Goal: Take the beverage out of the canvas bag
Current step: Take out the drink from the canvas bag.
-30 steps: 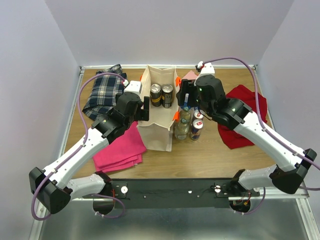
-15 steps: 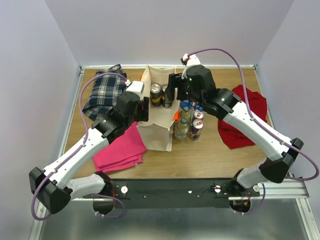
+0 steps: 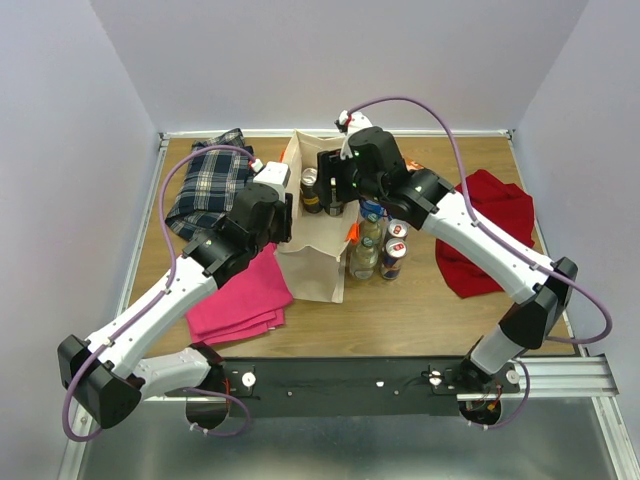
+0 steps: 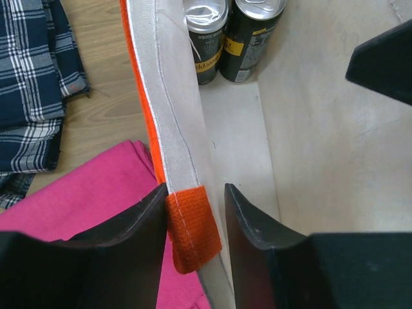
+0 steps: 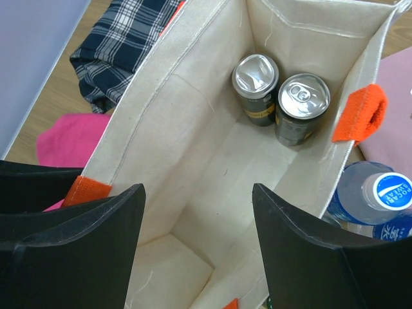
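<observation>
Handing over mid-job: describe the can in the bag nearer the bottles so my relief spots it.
Start at the beige canvas bag with orange handles. Two dark cans stand at its far end; take the right-hand can, by the wall next to the blue-capped bottle. Its lid shows a pull tab; the left-hand can has a lid that looks crinkled.

Beige canvas bag (image 3: pixel 315 262) w/ orange handles (image 4: pixel 190 228); navy plaid cloth (image 3: pixel 210 185).

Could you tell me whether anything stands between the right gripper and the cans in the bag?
Nothing visible does. The right gripper hangs open above the mouth of the tall beige canvas bag; the two dark, silver-topped cans stand uncovered at its far end. The left gripper flanks a side wall.
</observation>
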You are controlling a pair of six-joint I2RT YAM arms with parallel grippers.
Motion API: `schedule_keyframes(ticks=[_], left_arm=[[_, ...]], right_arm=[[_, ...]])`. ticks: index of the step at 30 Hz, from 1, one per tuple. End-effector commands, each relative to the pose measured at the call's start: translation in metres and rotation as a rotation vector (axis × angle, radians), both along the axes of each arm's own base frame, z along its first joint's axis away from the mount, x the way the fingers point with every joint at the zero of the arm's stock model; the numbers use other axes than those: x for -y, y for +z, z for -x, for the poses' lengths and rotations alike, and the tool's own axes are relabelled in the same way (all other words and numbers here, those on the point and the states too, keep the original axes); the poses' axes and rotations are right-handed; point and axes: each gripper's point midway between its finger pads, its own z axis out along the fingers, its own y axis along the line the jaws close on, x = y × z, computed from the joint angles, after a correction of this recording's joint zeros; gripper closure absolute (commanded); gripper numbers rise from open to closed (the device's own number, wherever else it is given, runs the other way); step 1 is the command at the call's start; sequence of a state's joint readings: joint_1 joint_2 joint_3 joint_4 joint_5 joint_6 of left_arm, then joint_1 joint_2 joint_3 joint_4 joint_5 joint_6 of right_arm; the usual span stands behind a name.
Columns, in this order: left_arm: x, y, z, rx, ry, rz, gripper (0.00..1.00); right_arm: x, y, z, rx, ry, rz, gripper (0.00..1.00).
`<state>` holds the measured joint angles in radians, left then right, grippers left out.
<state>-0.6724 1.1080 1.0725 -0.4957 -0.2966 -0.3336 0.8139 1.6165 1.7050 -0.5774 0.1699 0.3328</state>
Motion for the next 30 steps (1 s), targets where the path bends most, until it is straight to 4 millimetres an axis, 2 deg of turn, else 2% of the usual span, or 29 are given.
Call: schedule_keyframes(ticks=[1,7,9,19,20,28,30], left_arm=[[0.0,0.006,0.001,0.022,-0.016,0.018,0.53],[-0.001,0.008,0.001,0.029,-0.016,0.013,0.62],[-0.001,0.009,0.001,0.032,-0.016,0.014,0.69],[-0.004,0.011,0.004,0.051,-0.024,0.007,0.83],[-0.003,0.012,0.004,0.051,-0.032,0.008,0.87],[-0.004,0.013,0.008,0.059,-0.055,0.002,0.89],[-0.005,0.014,0.009,0.065,-0.056,0.003,0.93]], right_arm=[[-0.012,0.01,-0.001,0.008,0.047,-0.027,0.25],[-0.016,0.003,-0.004,-0.006,0.048,-0.02,0.25],[-0.017,0.0,-0.004,-0.011,0.049,-0.017,0.25],[-0.023,-0.02,-0.004,-0.06,0.062,-0.001,0.26],[-0.024,-0.02,-0.005,-0.062,0.062,0.0,0.26],[-0.026,-0.031,-0.013,-0.075,0.05,0.047,0.26],[-0.025,-0.038,-0.016,-0.08,0.04,0.075,0.26]])
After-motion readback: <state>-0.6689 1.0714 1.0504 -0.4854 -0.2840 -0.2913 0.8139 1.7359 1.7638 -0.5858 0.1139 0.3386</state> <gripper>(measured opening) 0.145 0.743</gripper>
